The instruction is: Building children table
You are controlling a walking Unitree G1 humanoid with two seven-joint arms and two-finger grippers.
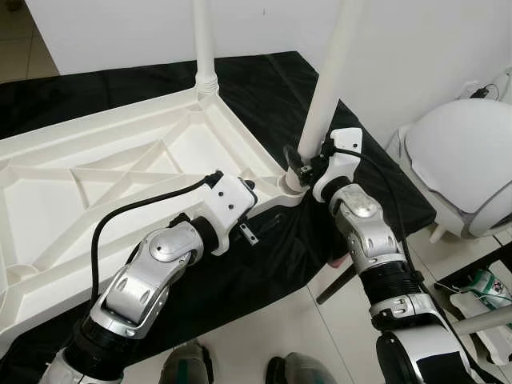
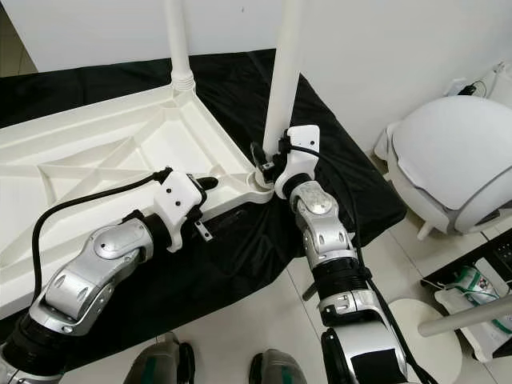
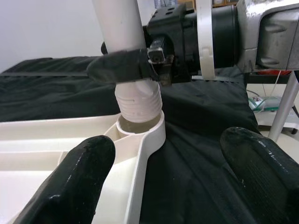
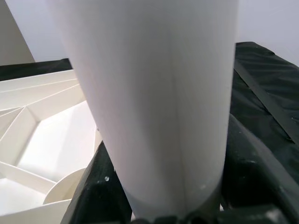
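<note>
A white plastic table top (image 1: 120,176) lies upside down on a black cloth (image 1: 272,88). One white leg (image 1: 204,40) stands upright in the far corner socket. A second white leg (image 1: 332,72) stands in the near right corner socket (image 3: 140,133), with its threaded end (image 3: 138,105) showing above the socket rim. My right gripper (image 1: 298,164) is shut around this leg just above the thread, and the leg (image 4: 154,93) sits between its black fingers (image 4: 100,186). My left gripper (image 1: 253,190) is open beside the same corner, with its fingertips (image 3: 88,172) on either side of the table rim.
A rounded white shell-like object (image 1: 468,160) stands on the tiled floor to the right. A white bar (image 1: 480,320) and a bag (image 1: 480,288) lie near it. A white wall runs behind the cloth. My feet (image 1: 188,364) are at the cloth's front edge.
</note>
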